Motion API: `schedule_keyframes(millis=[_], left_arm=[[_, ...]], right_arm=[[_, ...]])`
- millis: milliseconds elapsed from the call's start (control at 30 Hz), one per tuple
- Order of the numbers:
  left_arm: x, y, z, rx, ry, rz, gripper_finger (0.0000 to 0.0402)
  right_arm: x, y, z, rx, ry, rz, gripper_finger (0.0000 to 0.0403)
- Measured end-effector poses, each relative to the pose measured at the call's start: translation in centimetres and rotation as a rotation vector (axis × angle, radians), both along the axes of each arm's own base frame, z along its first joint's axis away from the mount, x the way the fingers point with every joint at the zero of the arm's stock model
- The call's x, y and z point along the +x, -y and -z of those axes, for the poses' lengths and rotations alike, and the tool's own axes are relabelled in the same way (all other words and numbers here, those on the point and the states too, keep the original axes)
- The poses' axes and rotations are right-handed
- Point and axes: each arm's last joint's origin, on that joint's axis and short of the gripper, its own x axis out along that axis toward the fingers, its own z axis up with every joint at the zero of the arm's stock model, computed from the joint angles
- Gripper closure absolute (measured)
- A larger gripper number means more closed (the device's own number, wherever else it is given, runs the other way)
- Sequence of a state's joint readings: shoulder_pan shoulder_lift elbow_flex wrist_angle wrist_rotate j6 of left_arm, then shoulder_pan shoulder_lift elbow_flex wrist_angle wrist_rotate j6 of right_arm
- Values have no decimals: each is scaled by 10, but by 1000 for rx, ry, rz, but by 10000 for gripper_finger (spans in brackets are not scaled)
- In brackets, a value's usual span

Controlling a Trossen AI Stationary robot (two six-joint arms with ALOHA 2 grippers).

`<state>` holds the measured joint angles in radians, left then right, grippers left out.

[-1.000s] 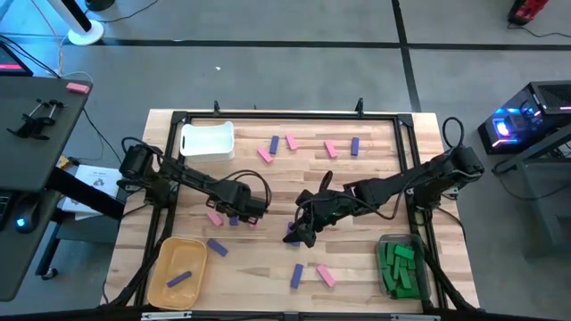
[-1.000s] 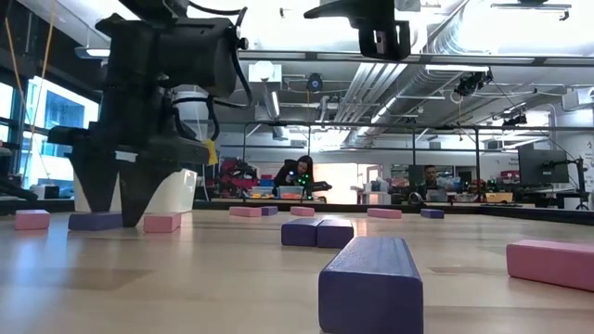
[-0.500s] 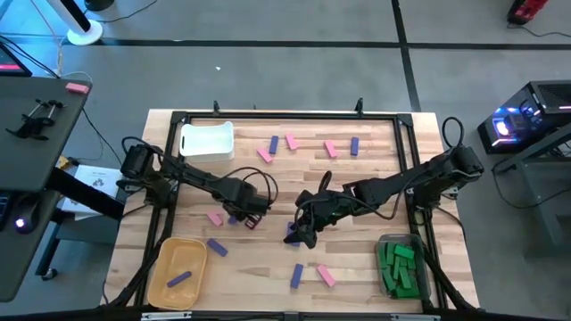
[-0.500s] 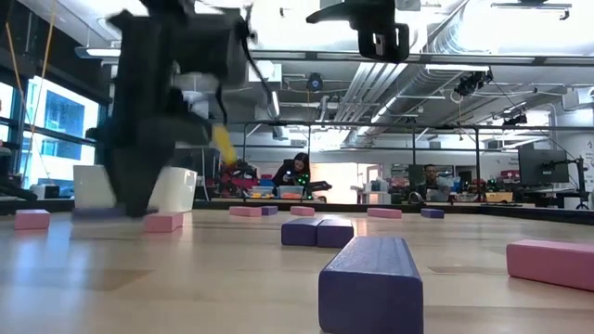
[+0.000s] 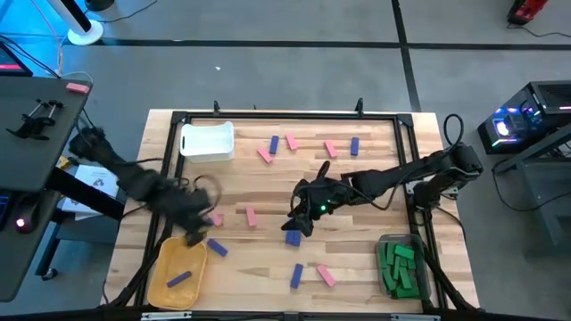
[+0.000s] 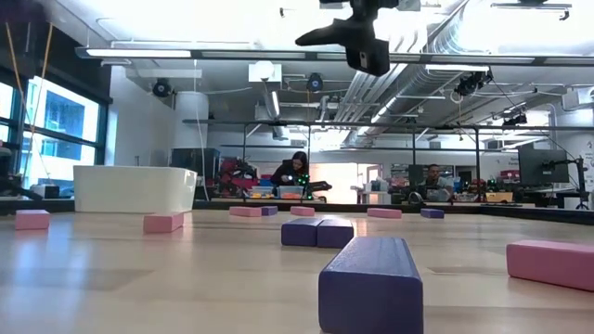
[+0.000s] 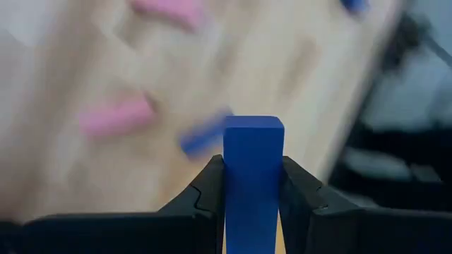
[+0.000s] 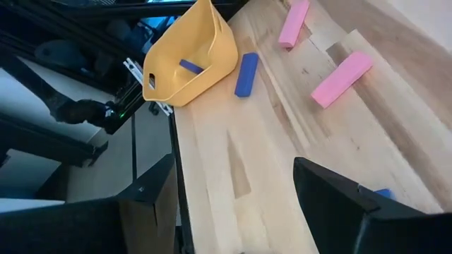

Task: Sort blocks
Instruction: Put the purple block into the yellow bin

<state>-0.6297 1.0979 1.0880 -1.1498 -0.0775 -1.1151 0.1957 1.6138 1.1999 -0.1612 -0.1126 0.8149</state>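
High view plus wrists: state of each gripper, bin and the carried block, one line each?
left gripper: shut on blue block, near yellow bin
blue block: clamped upright between the fingers
right gripper: open, empty, above mid-table
yellow bin: holds one blue block
white bin: upright, contents not visible
clear bin: filled with green blocks

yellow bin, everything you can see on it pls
The yellow bin sits at the table's near-left corner, upright and open-topped. It looks like smooth moulded plastic with rounded corners; the right wrist view shows a handle slot cut in one end wall. One blue block lies inside on its floor. Another blue block lies on the wood just beside it, apart. The left claw is over its far rim.
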Motion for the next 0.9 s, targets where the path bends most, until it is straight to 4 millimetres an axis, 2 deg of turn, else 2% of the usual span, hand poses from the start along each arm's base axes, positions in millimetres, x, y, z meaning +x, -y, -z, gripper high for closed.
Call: schedule_keyframes(millis=[233,333,467,600,700,900], left_arm=[[-44,56,10,-66,-155,198,331],[-50,72,20,-25,-201,227,293],[-46,82,32,2,-269,217,236],[-38,80,36,0,-311,270,187],[-29,71,35,32,-292,311,166],[11,41,34,145,-144,428,157]], right_arm=[[2,11,0,-10,6,-6,190],[2,13,0,-9,5,-2,190],[2,13,0,-9,6,-2,190],[2,13,0,-9,5,-2,190],[2,13,0,-8,5,-2,190],[2,13,0,8,0,8,190]])
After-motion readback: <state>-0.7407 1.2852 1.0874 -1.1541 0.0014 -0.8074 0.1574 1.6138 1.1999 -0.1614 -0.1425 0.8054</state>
